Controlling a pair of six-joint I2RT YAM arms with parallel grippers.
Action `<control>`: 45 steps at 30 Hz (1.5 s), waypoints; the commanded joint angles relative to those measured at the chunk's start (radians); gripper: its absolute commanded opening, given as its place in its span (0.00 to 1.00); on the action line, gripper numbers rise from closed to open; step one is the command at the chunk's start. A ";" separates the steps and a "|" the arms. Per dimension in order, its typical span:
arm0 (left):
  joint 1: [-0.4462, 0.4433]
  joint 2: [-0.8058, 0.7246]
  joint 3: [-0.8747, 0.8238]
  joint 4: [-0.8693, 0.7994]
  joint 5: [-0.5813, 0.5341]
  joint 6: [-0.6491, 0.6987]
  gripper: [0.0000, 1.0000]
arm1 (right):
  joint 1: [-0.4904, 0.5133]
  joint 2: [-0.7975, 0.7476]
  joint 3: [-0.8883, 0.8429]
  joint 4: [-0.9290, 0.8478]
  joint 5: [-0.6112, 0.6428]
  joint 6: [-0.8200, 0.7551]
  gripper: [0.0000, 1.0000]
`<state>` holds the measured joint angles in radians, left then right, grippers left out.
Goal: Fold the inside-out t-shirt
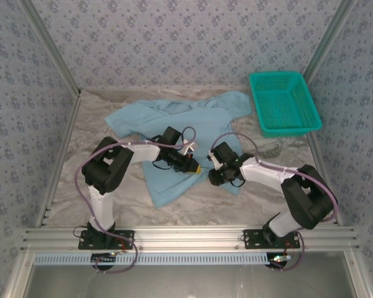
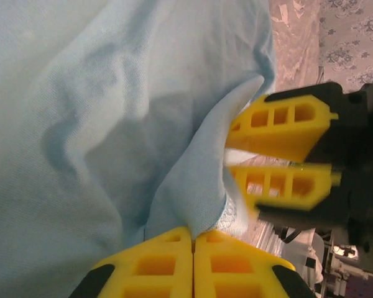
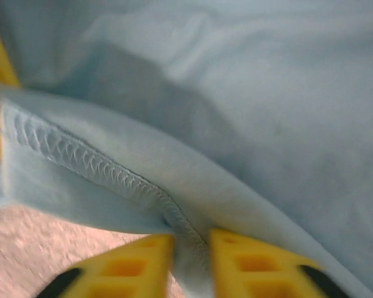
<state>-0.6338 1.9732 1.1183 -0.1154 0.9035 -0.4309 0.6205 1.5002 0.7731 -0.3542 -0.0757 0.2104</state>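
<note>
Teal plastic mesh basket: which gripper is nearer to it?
Right. The right gripper is at the near hem of the light-blue cotton t-shirt, toward the robot and left of the teal plastic mesh basket. The left gripper faces it from just further left.

Soft, even light falls from above in the top view, leaving faint shadows on the table (image 1: 62, 186). The right wrist view is blurred, and folds of the shirt (image 3: 267, 124) cast grey shadows.
</note>
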 commanded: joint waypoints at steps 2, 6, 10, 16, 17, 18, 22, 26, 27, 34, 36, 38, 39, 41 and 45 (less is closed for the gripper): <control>0.012 -0.058 -0.003 -0.026 -0.070 0.048 0.21 | -0.065 -0.016 0.052 -0.005 -0.082 -0.026 0.08; 0.000 -0.148 -0.054 -0.008 -0.186 0.090 0.35 | -0.114 -0.042 0.053 -0.011 -0.197 -0.015 0.00; -0.047 -0.227 -0.078 -0.034 -0.307 0.181 0.43 | -0.139 -0.064 0.051 -0.010 -0.265 -0.007 0.00; -0.220 -0.277 -0.081 -0.152 -0.727 0.419 0.61 | -0.153 -0.100 0.020 -0.019 -0.266 0.007 0.00; -0.249 -0.272 -0.076 -0.160 -0.806 0.451 0.63 | -0.161 -0.107 0.013 -0.017 -0.269 0.011 0.01; -0.275 -0.260 -0.065 -0.170 -0.866 0.473 0.66 | -0.175 -0.113 0.004 -0.008 -0.277 0.017 0.01; -0.314 -0.221 -0.029 -0.169 -0.980 0.491 0.65 | -0.214 -0.123 -0.014 0.003 -0.320 0.029 0.03; -0.312 -0.220 -0.015 -0.164 -0.971 0.491 0.46 | -0.218 -0.132 -0.021 0.007 -0.325 0.032 0.03; -0.307 -0.219 -0.008 -0.172 -0.946 0.490 0.42 | -0.217 -0.135 -0.023 0.006 -0.322 0.033 0.03; -0.234 -0.200 0.030 -0.225 -0.709 0.447 0.18 | -0.217 -0.140 -0.034 0.011 -0.313 0.036 0.04; -0.206 -0.190 0.039 -0.231 -0.628 0.423 0.13 | -0.217 -0.140 -0.036 0.012 -0.312 0.038 0.04; -0.194 -0.176 0.051 -0.240 -0.589 0.415 0.09 | -0.217 -0.140 -0.036 0.014 -0.311 0.038 0.04; -0.193 -0.168 0.056 -0.247 -0.585 0.414 0.08 | -0.217 -0.141 -0.036 0.016 -0.312 0.039 0.04; -0.192 -0.151 0.070 -0.267 -0.584 0.420 0.07 | -0.217 -0.140 -0.037 0.018 -0.311 0.041 0.04; -0.190 -0.130 0.085 -0.280 -0.605 0.428 0.10 | -0.218 -0.140 -0.039 0.021 -0.314 0.043 0.04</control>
<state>-0.8207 1.8236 1.1713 -0.3500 0.2665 -0.0051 0.4053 1.3811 0.7483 -0.3374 -0.3763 0.2390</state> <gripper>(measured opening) 0.090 0.057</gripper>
